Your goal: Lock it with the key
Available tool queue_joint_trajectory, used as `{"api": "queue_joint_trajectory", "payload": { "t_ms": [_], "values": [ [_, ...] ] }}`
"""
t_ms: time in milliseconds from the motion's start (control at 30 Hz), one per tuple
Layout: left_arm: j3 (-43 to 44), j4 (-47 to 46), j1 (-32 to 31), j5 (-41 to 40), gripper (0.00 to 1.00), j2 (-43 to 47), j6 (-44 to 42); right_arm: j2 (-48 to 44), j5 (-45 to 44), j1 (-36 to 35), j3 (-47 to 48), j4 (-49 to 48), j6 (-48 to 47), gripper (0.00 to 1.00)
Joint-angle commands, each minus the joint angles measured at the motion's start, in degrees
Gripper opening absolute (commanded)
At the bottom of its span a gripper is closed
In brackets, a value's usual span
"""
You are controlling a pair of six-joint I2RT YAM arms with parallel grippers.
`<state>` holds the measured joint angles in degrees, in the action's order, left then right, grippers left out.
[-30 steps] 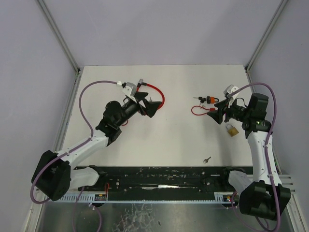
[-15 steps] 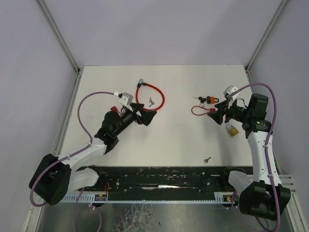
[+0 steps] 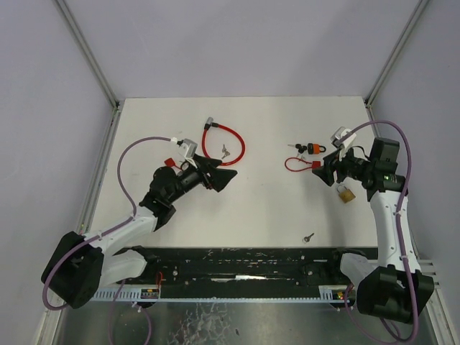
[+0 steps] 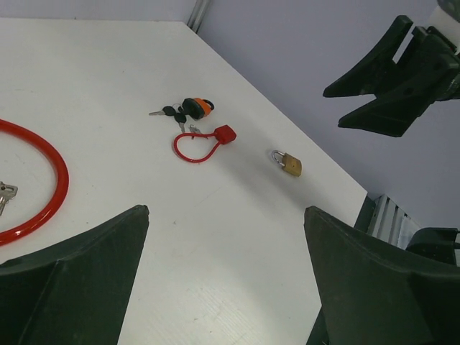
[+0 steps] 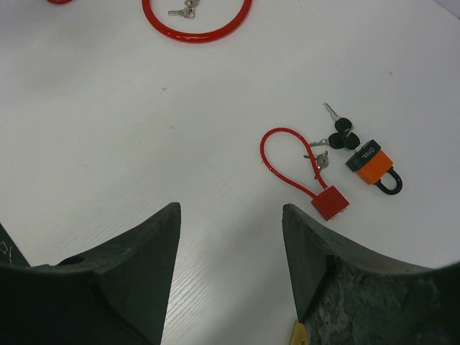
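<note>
A loose silver key (image 3: 308,236) lies near the table's front edge. A brass padlock (image 3: 346,194) lies beside my right arm, also in the left wrist view (image 4: 287,163). Further back lie an orange padlock (image 3: 313,148) with keys on it and a small red cable lock (image 3: 298,165). A large red cable loop (image 3: 224,143) holds keys (image 3: 226,151). My left gripper (image 3: 219,176) is open just in front of that loop, with nothing between its fingers (image 4: 226,210). My right gripper (image 3: 329,169) hovers open by the small cable lock (image 5: 302,172), empty (image 5: 230,207).
A small red piece (image 3: 171,161) lies beside the left arm. Grey walls meet the white table (image 3: 251,208) at the back and sides. A black rail (image 3: 244,262) runs along the front edge between the arm bases.
My left gripper has drawn back toward the front, off the red loop, uncovering the keys inside it, and its jaws have narrowed a little. The right arm has hardly moved.
</note>
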<state>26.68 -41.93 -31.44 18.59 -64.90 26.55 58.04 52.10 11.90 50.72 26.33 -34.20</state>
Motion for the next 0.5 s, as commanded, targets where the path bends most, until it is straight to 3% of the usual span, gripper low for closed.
{"api": "queue_joint_trajectory", "payload": {
  "t_ms": [0, 333, 467],
  "values": [
    [-1.2, -1.4, 0.4, 1.5, 0.87, 3.1, 0.3, 0.6, -2.2, 0.3, 4.6, 4.8, -3.3, 0.66],
    [-6.3, 1.5, 0.5, 3.6, 0.88, 8.9, 4.0, -3.7, -4.2, 0.4, 4.6, 11.2, -7.1, 0.70],
    [-10.2, -4.4, 0.5, 2.2, 0.88, 7.6, 7.4, -4.9, -3.3, 0.3, 4.3, 13.7, -9.2, 0.70]
  ]
}}
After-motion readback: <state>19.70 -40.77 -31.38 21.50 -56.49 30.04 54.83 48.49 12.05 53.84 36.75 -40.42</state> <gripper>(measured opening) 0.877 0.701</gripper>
